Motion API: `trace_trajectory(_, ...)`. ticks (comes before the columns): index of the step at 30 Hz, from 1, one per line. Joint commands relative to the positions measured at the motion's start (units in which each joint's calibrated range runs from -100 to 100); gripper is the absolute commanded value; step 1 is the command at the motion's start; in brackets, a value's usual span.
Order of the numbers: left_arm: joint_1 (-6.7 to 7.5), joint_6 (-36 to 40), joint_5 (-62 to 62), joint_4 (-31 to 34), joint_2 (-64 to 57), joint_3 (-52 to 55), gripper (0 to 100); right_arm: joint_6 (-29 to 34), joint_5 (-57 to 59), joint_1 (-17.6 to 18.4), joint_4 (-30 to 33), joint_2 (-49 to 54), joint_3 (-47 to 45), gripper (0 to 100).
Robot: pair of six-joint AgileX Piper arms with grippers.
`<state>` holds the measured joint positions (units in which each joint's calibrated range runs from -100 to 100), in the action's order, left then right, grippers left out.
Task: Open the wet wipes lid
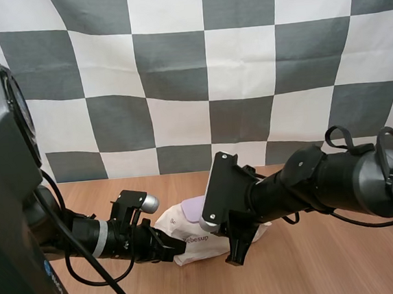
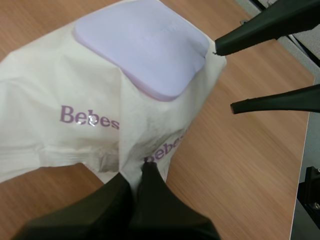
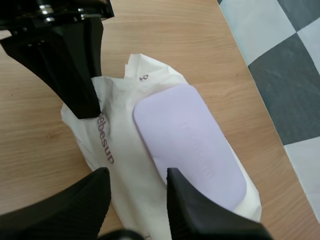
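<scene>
Nearest, the left gripper [image 2: 137, 172] comes in low from the left. Its fingers are clenched into one dark wedge, tips nipping a fold of the pack's [image 2: 55, 85] film [image 2: 125, 125] at its near edge. The film puckers and creases up from the pinch.

The right gripper [image 3: 136, 175] reaches in from the right, released, grasping nothing. Its two tapered fingers stand apart, ribbed inner faces turned to each other. One tip sits at the edge of the lid [image 3: 190, 145], the other over white film just beside it. In the left wrist view one tip touches the lid's corner and the other hangs off the pack's side over bare table [image 2: 240, 165].

The pack lies flat on the table between the two grippers. It is soft, crinkled and white, shiny in spots, with purple "Bebes" lettering along the side and pleated, uneven end seals. The lid is on top, down and flush: a smooth pale lilac rounded rectangle with a thin rim.

The table is flat, light wood grain. There is bare wood on the near side of the pack, in front of both grippers. Bare wood also lies out past the right fingers up to a table edge. Beyond the pack a narrower strip of bare wood runs to the far edge, which passes near the lid end.
</scene>
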<state>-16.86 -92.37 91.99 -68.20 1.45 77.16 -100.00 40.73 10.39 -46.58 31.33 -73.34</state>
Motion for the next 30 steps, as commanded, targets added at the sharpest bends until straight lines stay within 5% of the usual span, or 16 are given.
trace_trajectory(1, -0.01, -1.0, -0.1, 0.3, 0.1, 0.0, 0, 0.0, -6.1, 1.4, 0.1, -0.1, 0.0, 63)
trace_trajectory(20, -0.01, -1.0, -0.1, 1.0, 0.1, 0.0, 0, 0.0, -11.9, 1.4, 0.2, -5.2, 0.0, 62)
trace_trajectory(30, -0.01, -1.0, -0.1, 1.0, 0.1, 0.0, 0, 0.0, -14.2, 1.4, -0.8, -5.2, 0.0, 53)
